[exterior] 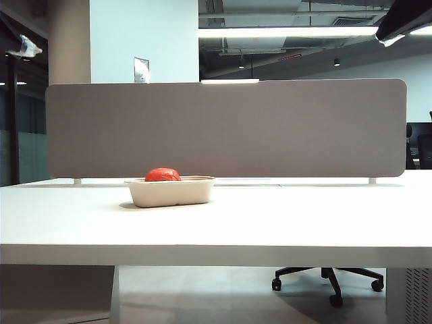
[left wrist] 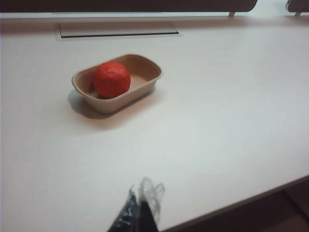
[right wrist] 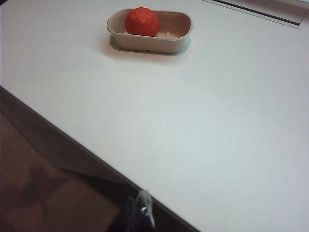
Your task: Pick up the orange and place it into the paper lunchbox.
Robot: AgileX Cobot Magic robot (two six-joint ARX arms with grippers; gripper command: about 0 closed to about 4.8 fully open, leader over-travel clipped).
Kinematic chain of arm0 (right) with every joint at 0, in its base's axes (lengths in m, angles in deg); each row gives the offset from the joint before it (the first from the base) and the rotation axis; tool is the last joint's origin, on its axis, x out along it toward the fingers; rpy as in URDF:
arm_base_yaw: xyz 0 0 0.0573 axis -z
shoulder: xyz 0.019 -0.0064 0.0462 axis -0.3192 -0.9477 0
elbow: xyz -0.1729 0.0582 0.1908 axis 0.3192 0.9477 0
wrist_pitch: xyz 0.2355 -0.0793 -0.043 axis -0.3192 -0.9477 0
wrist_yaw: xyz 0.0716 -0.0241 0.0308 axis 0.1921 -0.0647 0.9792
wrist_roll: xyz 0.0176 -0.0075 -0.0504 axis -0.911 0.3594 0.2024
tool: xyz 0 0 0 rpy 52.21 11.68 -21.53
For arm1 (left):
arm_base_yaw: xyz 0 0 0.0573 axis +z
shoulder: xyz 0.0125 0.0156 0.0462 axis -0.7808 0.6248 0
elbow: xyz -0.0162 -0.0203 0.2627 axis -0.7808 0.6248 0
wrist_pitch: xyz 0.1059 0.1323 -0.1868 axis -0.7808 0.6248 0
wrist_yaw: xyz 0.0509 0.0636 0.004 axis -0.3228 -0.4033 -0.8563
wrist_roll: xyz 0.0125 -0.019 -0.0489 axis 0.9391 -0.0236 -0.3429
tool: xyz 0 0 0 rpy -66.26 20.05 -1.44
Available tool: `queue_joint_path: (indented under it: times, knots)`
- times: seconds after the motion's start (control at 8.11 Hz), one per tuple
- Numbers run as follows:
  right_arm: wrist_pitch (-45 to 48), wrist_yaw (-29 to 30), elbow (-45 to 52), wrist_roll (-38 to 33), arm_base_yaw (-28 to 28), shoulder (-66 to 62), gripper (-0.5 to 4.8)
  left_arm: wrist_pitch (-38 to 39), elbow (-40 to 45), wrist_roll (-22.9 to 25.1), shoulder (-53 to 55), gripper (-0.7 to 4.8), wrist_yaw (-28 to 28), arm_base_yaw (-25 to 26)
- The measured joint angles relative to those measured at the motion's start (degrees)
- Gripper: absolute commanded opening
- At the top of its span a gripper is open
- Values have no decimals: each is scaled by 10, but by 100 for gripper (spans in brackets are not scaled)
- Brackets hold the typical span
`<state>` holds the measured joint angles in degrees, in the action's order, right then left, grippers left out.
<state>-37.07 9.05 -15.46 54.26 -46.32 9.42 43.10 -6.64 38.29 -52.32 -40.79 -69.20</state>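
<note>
The orange (exterior: 163, 175) lies inside the paper lunchbox (exterior: 170, 194), at its left end in the exterior view, and its top shows above the rim. Both wrist views show the same: the orange (left wrist: 111, 79) in the lunchbox (left wrist: 147, 89), and the orange (right wrist: 142, 21) in the lunchbox (right wrist: 177, 36). My left gripper (left wrist: 140, 200) hangs high over the table's near edge, far from the box, fingers together and empty. My right gripper (right wrist: 140, 205) is also raised off the table's edge, shut and empty. In the exterior view the left gripper (exterior: 27, 47) and right gripper (exterior: 393, 37) sit in the top corners.
A grey divider panel (exterior: 226, 128) stands along the back of the white table (exterior: 270, 223). A cable slot (left wrist: 118, 30) lies in the tabletop behind the box. An office chair base (exterior: 331, 277) stands on the floor under the table.
</note>
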Motion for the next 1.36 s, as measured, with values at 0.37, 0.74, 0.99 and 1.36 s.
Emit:
queue_joint_path:
  times: [0.37, 0.74, 0.99, 1.36]
  knots:
    - [-1, 0, 0, 0, 0, 0, 0, -41, 29, 16, -82, -7, -23, 5]
    - [0, -1, 0, 0, 0, 0, 0, -88, 187, 26, -263, -7, 10, 155]
    - [0, 0, 0, 0, 0, 0, 0, -87, 204, 26, -303, -7, 16, 190]
    - [1, -1, 0, 0, 0, 0, 0, -96, 234, 29, -316, -7, 10, 197]
